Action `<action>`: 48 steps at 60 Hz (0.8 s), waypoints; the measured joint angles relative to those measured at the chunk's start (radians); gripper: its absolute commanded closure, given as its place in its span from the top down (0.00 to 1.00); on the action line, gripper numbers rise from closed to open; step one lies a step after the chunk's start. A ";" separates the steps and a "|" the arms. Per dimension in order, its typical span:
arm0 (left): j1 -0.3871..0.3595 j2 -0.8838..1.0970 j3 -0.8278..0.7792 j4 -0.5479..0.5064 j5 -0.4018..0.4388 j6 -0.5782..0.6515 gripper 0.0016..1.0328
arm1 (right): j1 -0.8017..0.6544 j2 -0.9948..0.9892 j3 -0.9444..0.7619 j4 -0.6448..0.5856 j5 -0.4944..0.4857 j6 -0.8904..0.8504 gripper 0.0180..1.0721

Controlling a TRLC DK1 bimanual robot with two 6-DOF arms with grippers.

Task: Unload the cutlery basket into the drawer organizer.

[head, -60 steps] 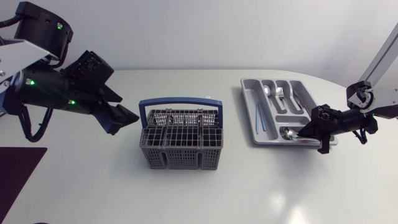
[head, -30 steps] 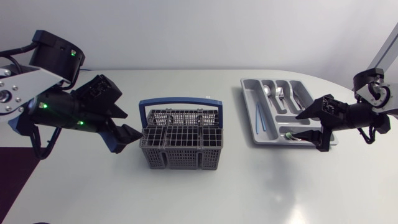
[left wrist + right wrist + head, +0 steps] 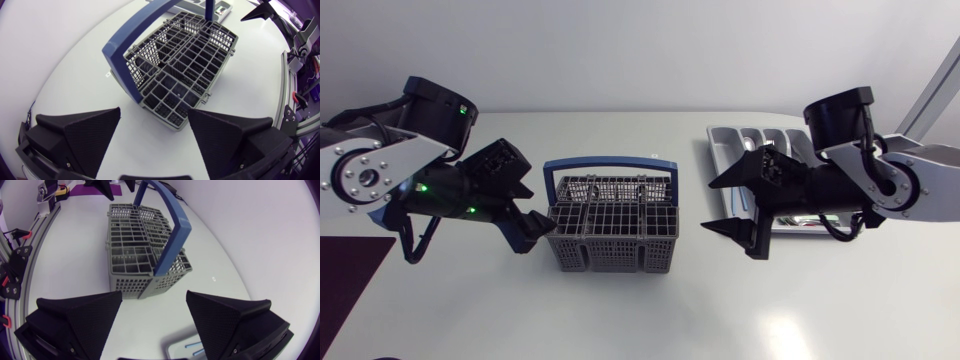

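**Mia:** Where is the cutlery basket (image 3: 611, 222)?

**Ben:** It stands in the middle of the counter (image 3: 620, 315). Its blue handle (image 3: 610, 161) goes over the top.

**Mia:** And the drawer organizer (image 3: 716, 134)?

**Ben:** Over on the right, well apart from the basket. The right arm covers part of it.

**Mia:** What about the left tool (image 3: 528, 233)?

**Ben:** Its two fingers are spread wide, with nothing in them. It sits low, just beside the basket's left end, and points at it. I think that is so it can reach in or keep the basket from sliding.

**Mia:** And the right tool (image 3: 710, 206)?

**Ben:** It is spread wide and empty too. It hangs over the left end of the organizer, facing the basket. I guess it is there to take hold of the basket.

**Mia:** Are there any spoons left inside?

**Ben:** I can't tell. The little boxes just look dark.
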 measured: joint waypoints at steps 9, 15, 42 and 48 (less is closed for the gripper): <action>0.000 0.045 -0.009 0.027 0.000 0.000 0.95 | 0.080 0.016 0.000 0.095 0.060 0.091 0.88; 0.000 0.068 -0.009 0.049 0.000 0.000 0.95 | 0.112 0.048 0.000 0.146 0.095 0.137 0.88; -0.016 0.098 -0.009 0.085 -0.007 0.000 0.95 | 0.133 0.180 0.001 0.308 0.171 0.203 0.88; -0.016 0.098 -0.009 0.084 -0.007 0.000 0.95 | 0.133 0.173 0.001 0.302 0.172 0.209 0.88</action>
